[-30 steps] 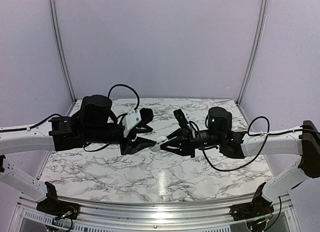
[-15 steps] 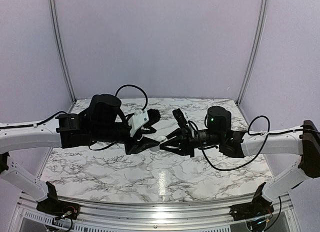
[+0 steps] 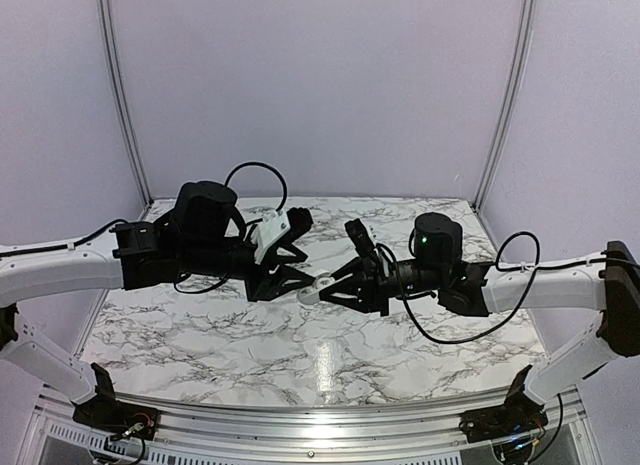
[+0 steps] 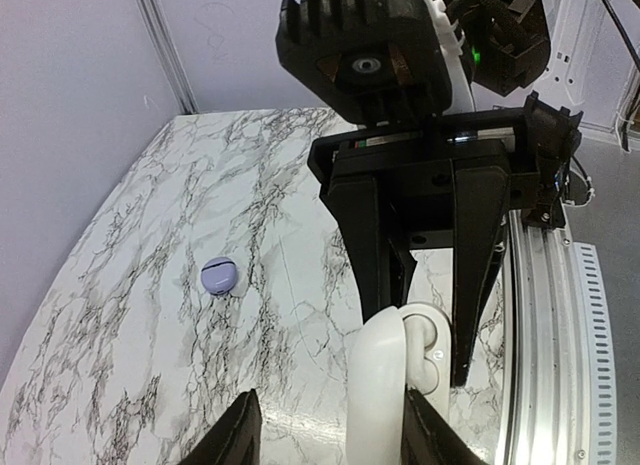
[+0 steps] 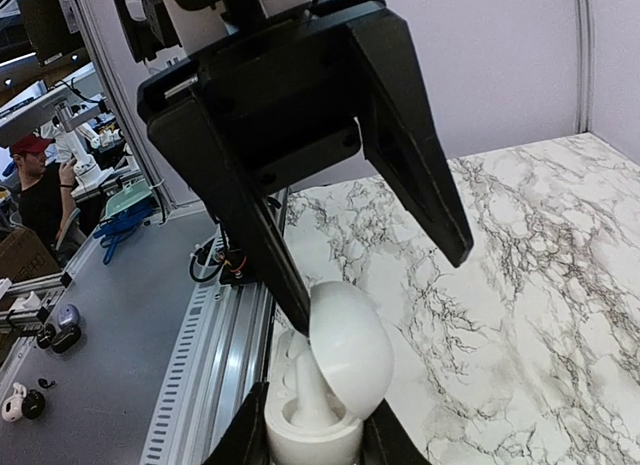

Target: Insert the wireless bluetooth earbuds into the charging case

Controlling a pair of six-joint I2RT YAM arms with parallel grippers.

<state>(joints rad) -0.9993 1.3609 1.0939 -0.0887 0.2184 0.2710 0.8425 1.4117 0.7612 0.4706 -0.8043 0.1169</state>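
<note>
My right gripper (image 3: 325, 288) is shut on the base of a white charging case (image 5: 308, 430) and holds it above the table's middle, with its domed lid (image 5: 350, 347) hinged open. In the left wrist view the case (image 4: 436, 357) shows a whitish rounded shape in one well; I cannot tell if it is an earbud. My left gripper (image 3: 303, 265) is open and empty, facing the case. One of its fingers (image 5: 262, 247) has its tip at the case's open mouth, and the other finger (image 5: 408, 155) stands apart above the lid. No loose earbuds show.
A closed lilac rounded case (image 4: 219, 276) lies on the marble table (image 3: 200, 325) to the left. The two grippers nearly touch over the table's middle. An aluminium rail (image 3: 320, 425) runs along the near edge. Lilac walls close the back and sides.
My left arm moved right toward the case, with the jaws spread at the case. My right gripper held the case still.
</note>
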